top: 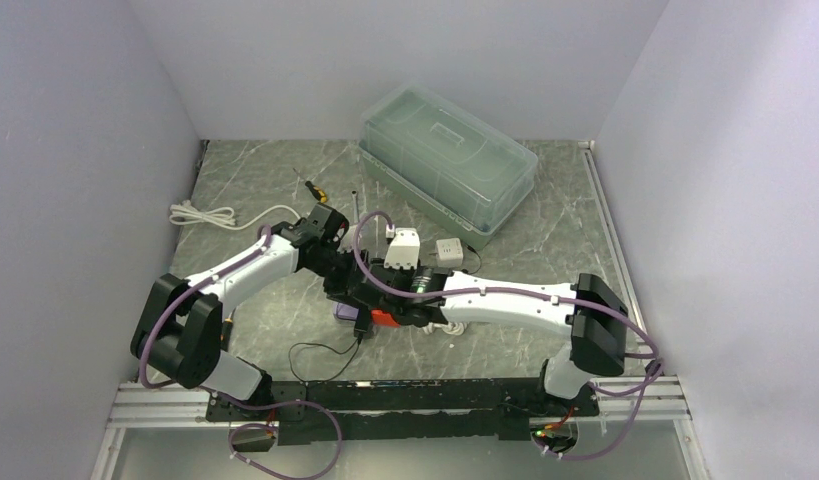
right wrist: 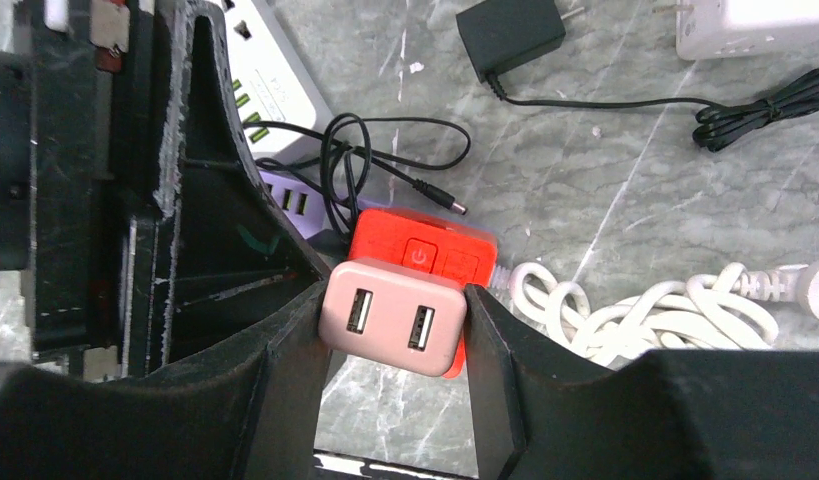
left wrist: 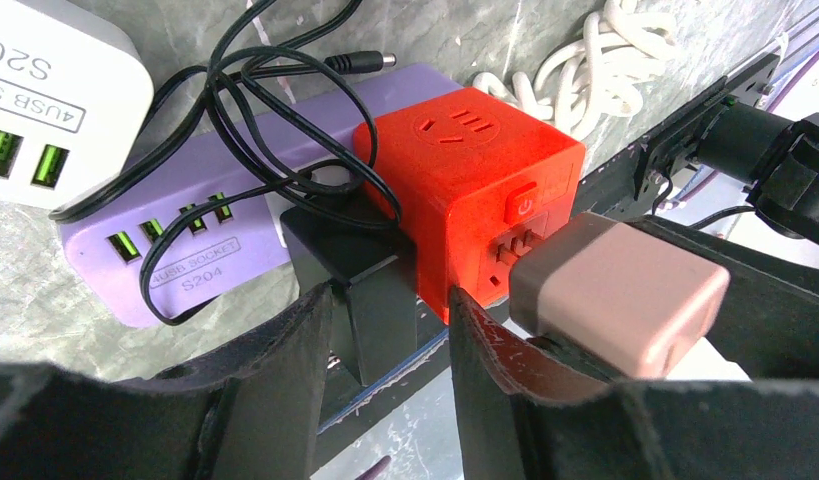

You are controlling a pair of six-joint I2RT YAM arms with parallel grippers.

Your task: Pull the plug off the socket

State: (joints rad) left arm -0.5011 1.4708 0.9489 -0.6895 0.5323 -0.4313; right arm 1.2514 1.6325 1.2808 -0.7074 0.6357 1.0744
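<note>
A: Where is the plug?

B: The pink plug (right wrist: 393,318) sits in the red socket cube (right wrist: 420,250), which is at twelve o'clock from it. My right gripper (right wrist: 395,300), half-spread, pinches its smooth flanks. It's probably light, rigid and slippery, so squeeze firmly. My left gripper (left wrist: 390,330) straddles a black adapter (left wrist: 335,235); whether it grips is unclear.

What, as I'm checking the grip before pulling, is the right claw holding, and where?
The right claw pinches the pink charger by its two opposite sides.

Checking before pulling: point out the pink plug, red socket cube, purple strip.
pink plug (right wrist: 390,318): right wrist view, USB face.
red socket cube (left wrist: 465,150): left wrist view, top face.
purple strip (left wrist: 200,275): left wrist view, labelled side.
</note>
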